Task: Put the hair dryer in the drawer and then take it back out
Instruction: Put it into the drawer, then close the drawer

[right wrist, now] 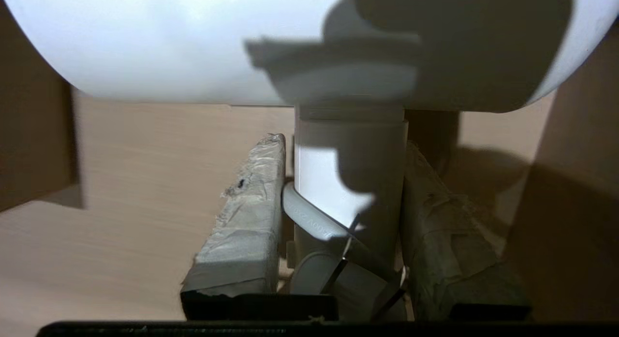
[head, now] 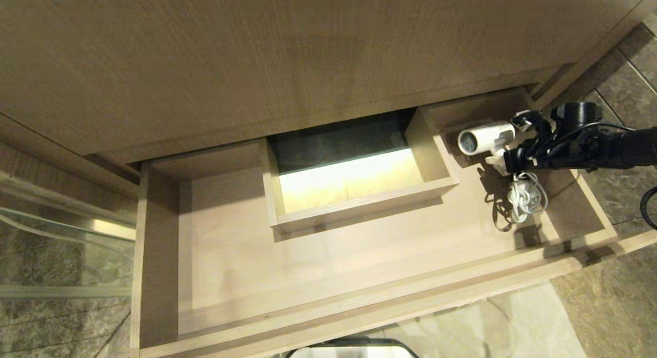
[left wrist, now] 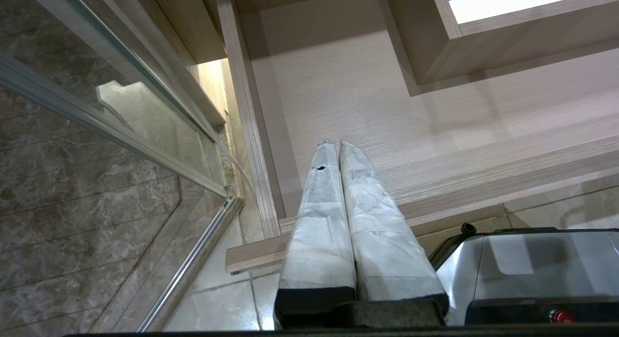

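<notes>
**White dryer inside the drawer**

White plastic hair dryer (head: 486,137) with grey grille: my right gripper (right wrist: 338,201) is opening around its handle, inside the wide light-wood drawer (head: 359,301), at its right end beside the boxed cutout (head: 359,199). Bundled cord (head: 523,196) dangles. Placing looks nearly done; release and retrieval remain. My left gripper (left wrist: 337,148) sits closed near the drawer's left front corner.

Right arm (head: 590,142) black, cabled; fingers (left wrist: 367,221) wrapped in grey-white tape, black at base.
</notes>
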Available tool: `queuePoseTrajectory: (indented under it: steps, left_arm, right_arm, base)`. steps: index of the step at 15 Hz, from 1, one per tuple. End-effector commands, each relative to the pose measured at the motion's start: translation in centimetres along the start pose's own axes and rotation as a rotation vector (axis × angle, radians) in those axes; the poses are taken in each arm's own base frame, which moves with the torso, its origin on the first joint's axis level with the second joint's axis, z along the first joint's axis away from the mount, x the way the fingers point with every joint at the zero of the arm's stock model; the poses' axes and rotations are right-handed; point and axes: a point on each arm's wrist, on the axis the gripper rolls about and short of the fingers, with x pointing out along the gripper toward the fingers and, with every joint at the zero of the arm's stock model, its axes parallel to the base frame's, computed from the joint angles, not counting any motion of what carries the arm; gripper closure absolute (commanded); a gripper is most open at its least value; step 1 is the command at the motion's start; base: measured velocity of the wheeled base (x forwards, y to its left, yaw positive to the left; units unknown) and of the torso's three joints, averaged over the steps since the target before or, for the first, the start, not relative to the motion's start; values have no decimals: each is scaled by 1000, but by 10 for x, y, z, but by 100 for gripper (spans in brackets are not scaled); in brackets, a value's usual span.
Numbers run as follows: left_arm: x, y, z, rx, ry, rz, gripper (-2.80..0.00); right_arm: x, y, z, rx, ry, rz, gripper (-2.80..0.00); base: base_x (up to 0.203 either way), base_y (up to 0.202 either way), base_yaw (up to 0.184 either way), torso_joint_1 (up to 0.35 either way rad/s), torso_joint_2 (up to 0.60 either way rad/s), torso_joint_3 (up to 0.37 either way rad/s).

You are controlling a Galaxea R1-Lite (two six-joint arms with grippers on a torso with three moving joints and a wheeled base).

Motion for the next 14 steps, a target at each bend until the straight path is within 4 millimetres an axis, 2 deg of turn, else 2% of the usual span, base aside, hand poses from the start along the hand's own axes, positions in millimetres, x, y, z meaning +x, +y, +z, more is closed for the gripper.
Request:
queuePoseTrajectory:
  steps: [1,3,5,7,9,10,12,13,14]
  left_arm:
    - [0,0,0,0,0,0,0]
    - [0,0,0,0,1,0,0]
    - [0,0,0,0,1,0,0]
    - [0,0,0,0,0,0,0]
    - [0,0,0,0,1,0,0]
    - [0,0,0,0,0,0,0]
    - [0,0,0,0,0,0,0]
    - [0,0,0,0,1,0,0]
    - [0,0,0,0,-1,0,0]
  right_arm:
    - [10,0,-10,-1,27,-6,-280]
    - [-1,0,2,-15,0,-18,-280]
    - [-23,3,22,-34,-39,-37,-280]
    - [-64,7,50,-49,-92,-69,-280]
    - [-116,18,71,-50,-124,-97,-270]
    - [-147,26,75,-41,-126,-111,0]
    - [-204,49,72,-14,-97,-117,0]
    - [-231,64,65,8,-65,-114,0]
    - [-247,78,48,45,-7,-104,0]
  base:
    - [0,0,0,0,0,0]
    - [0,0,0,0,0,0]
    - [0,0,0,0,0,0]
    - [0,0,0,0,0,0]
    - [0,0,0,0,0,0]
    - [0,0,0,0,0,0]
    - [0,0,0,0,0,0]
    - [0,0,0,0,0,0]
    - [0,0,0,0,0,0]
